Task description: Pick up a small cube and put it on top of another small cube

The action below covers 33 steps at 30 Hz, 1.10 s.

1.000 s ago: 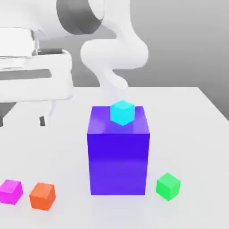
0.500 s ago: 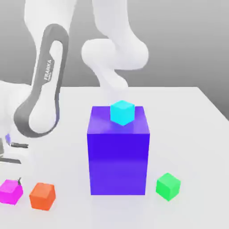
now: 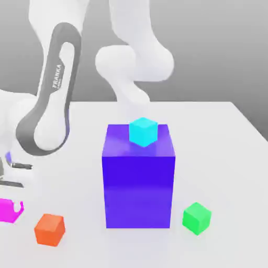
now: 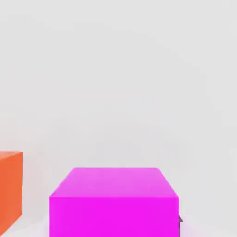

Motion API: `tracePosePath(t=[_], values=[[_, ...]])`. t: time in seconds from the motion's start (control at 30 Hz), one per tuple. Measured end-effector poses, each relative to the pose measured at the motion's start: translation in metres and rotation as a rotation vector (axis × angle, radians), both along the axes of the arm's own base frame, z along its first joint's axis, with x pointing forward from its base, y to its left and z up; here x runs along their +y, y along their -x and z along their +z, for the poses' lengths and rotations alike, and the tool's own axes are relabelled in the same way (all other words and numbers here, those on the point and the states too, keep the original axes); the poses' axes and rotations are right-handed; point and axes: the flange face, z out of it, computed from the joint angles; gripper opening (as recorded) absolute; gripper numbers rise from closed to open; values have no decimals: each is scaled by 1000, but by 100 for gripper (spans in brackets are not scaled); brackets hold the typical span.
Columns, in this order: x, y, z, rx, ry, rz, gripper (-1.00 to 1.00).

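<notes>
1. The tool (image 3: 10, 207) is clenched on the small magenta cube (image 3: 7, 210) at the near edge of the exterior view's left, low over the worktop (image 3: 230, 157); so the grasp seems made, while lifting and stacking remain.
2. That cube is cut off by the frame edge, and whether it has left the worktop is hard to tell.
3. The orange cube (image 3: 49, 229) sits just beside it, the green cube (image 3: 197, 218) well apart.
4. Farther back, a cyan cube (image 3: 143, 131) tops the big purple-blue block (image 3: 138, 178); which cube is the target is unclear.
</notes>
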Motion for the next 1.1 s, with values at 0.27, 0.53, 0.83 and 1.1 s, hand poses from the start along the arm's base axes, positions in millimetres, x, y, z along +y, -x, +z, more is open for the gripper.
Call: tracePosePath(t=[0.27, 0.53, 0.83, 1.1], values=[[197, -40, 29, -19, 5, 399, -100], [411, 21, 57, -56, 34, 883, -100], [418, 47, -8, -3, 4, 889, -100], [417, 47, -14, -3, 4, 888, 100]])
